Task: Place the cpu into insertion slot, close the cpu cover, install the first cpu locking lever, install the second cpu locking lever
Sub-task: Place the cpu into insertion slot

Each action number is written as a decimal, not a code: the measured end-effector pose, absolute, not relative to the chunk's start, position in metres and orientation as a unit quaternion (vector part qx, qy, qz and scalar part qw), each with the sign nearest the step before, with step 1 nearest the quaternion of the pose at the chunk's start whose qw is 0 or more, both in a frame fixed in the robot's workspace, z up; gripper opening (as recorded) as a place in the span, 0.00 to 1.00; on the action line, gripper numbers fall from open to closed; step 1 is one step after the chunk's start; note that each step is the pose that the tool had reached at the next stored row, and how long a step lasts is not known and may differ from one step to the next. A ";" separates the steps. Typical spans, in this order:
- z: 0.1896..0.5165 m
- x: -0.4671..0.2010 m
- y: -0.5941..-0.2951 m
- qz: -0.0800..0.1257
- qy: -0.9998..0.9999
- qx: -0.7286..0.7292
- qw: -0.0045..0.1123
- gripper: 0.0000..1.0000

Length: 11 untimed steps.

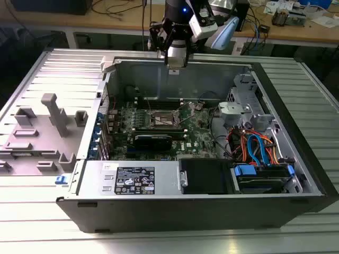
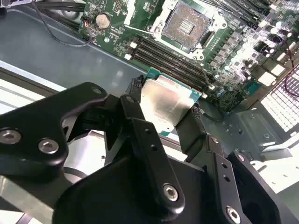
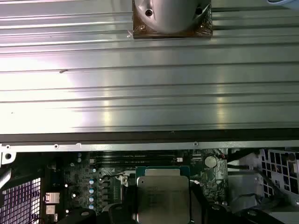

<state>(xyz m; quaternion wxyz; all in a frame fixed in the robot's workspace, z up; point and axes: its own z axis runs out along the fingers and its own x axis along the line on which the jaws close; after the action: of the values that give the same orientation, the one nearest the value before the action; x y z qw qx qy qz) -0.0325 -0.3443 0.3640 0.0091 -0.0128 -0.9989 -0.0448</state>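
My gripper (image 2: pixel 164 117) is shut on the cpu (image 2: pixel 163 103), a flat silvery square on a green base, held by two opposite edges between black fingers (image 2: pixel 136 112). The first wrist view shows the same cpu (image 3: pixel 162 198) in the gripper (image 3: pixel 162 207). In the exterior view the gripper (image 1: pixel 176 61) hangs above the far wall of the open computer case, well above the green motherboard (image 1: pixel 198 138). The insertion slot (image 2: pixel 186 25) lies uncovered, its dark centre showing inside a silvery rim; the exterior view shows the slot (image 1: pixel 163 120) mid-board. I cannot make out the cpu cover or levers.
Long black memory slots (image 2: pixel 173 58) run beside the socket, with a coin battery (image 2: pixel 103 19) nearby. A labelled power supply (image 1: pixel 135 180) sits at the case's near side, and orange and blue cables (image 1: pixel 254 148) fill the exterior view's right. Grey fixtures (image 1: pixel 50 114) stand on the ribbed table.
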 end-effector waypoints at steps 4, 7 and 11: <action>0.364 -0.032 -0.345 -0.045 -0.999 -0.013 0.009 0.55; 0.364 -0.032 -0.347 -0.045 -0.999 -0.015 0.009 0.55; 0.364 -0.032 -0.349 -0.045 -0.999 -0.018 0.009 0.55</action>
<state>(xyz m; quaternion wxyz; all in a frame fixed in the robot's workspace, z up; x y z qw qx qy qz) -0.0325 -0.3491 0.3636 0.0088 -0.0181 -0.9988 -0.0449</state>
